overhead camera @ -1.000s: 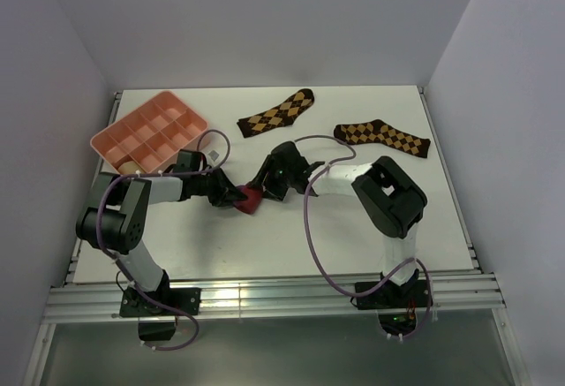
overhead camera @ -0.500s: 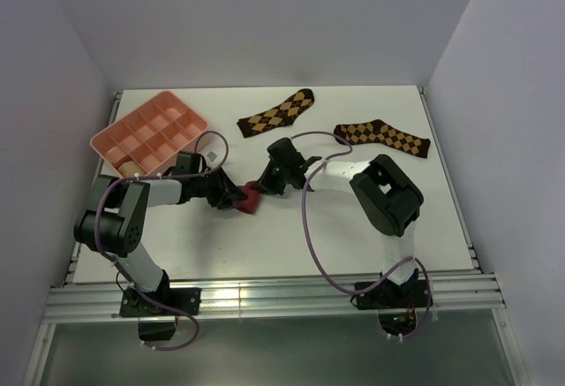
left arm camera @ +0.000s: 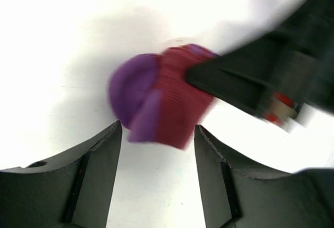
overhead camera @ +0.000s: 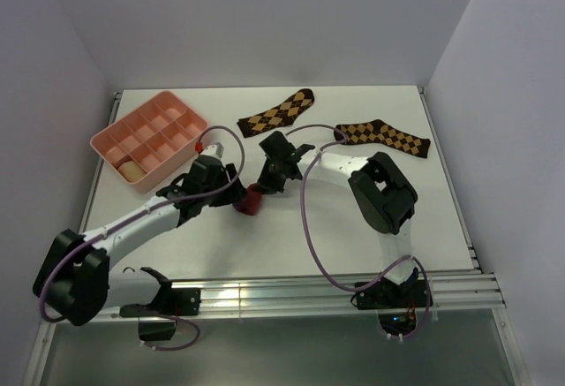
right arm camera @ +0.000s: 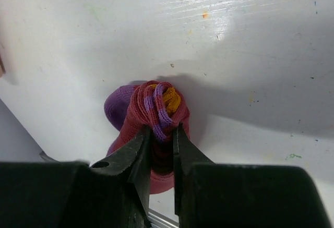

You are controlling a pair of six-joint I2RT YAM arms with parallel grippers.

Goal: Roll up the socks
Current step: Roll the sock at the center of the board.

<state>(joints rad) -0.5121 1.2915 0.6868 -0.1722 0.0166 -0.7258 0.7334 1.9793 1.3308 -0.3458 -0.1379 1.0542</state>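
The rolled crimson sock (right arm camera: 156,108) sits mid-counter (overhead camera: 353,227), its folds pinched between the narrow jaws of the right tool (right arm camera: 163,136) — the left tool (left arm camera: 156,131) gapes wide just short of it, not touching.

Overhead faces down; 2 wrist views closely share socks (right arm camera: 156,108).

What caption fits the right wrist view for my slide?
Right hand pinching a fold of the rolled crimson sock on the white table, purple toe at its left.

No legible text, labels or numbers (checked all views).
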